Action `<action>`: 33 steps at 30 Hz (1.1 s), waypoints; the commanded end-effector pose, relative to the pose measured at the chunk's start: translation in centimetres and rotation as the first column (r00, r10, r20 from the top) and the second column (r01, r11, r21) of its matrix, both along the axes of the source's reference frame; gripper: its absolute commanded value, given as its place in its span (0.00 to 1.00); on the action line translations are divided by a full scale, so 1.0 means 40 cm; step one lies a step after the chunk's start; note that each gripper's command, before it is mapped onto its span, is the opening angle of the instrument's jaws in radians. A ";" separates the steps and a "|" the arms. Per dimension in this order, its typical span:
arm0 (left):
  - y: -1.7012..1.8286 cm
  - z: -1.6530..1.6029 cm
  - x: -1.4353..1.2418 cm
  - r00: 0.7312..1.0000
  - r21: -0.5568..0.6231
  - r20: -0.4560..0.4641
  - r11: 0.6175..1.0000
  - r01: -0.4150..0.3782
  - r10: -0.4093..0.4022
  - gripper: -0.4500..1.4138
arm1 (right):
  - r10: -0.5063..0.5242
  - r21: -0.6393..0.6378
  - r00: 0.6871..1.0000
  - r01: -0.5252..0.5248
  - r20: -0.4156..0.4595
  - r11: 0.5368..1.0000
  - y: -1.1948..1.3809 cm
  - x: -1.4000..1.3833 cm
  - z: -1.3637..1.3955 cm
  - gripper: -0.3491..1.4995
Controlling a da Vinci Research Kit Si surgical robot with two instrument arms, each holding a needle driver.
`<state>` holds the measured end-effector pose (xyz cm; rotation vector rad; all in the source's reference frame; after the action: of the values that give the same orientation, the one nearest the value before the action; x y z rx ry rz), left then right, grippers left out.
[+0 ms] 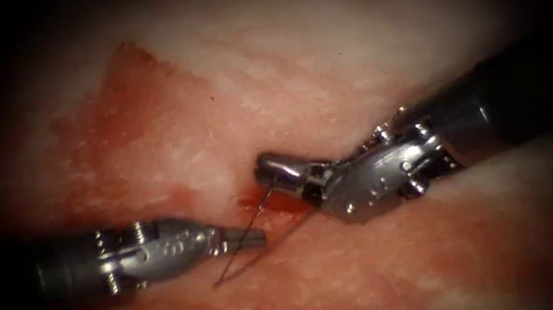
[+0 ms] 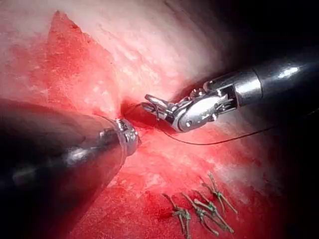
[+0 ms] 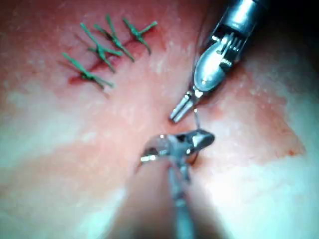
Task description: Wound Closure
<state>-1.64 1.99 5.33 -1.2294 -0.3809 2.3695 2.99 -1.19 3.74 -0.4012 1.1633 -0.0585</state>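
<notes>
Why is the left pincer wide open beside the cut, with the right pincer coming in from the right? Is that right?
No. The endoscope view shows the left pincer shut, not wide open; whether it grips the thread crossing its tip is unclear. It does lie beside the cut, on its left, and the right pincer comes in from the right.
</notes>
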 end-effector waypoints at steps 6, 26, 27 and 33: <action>-0.0020 0.0036 -0.0031 1.000 0.013 0.002 1.000 -0.011 0.011 0.07 | 0.026 0.153 0.997 -0.016 -0.068 0.988 -0.0001 0.0010 0.0016 0.00; -0.0020 0.0041 -0.0005 1.000 0.031 0.001 0.999 -0.018 0.018 0.10 | -0.118 0.097 0.992 0.121 -0.033 0.988 -0.0064 0.0081 0.0018 0.00; -0.0019 0.0039 0.0002 1.000 0.033 0.001 0.999 -0.022 0.022 0.10 | -0.147 0.098 0.989 0.149 -0.032 0.984 -0.0074 0.0102 0.0016 0.00; -0.0021 0.0038 0.0012 1.000 0.040 -0.001 0.999 -0.026 0.026 0.10 | -0.242 0.118 0.970 0.241 -0.011 0.963 -0.0117 0.0139 0.0038 0.00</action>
<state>-1.53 1.94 5.43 -1.2114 -0.4416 2.3734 3.50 -1.58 3.85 -0.1549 1.1999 -0.2037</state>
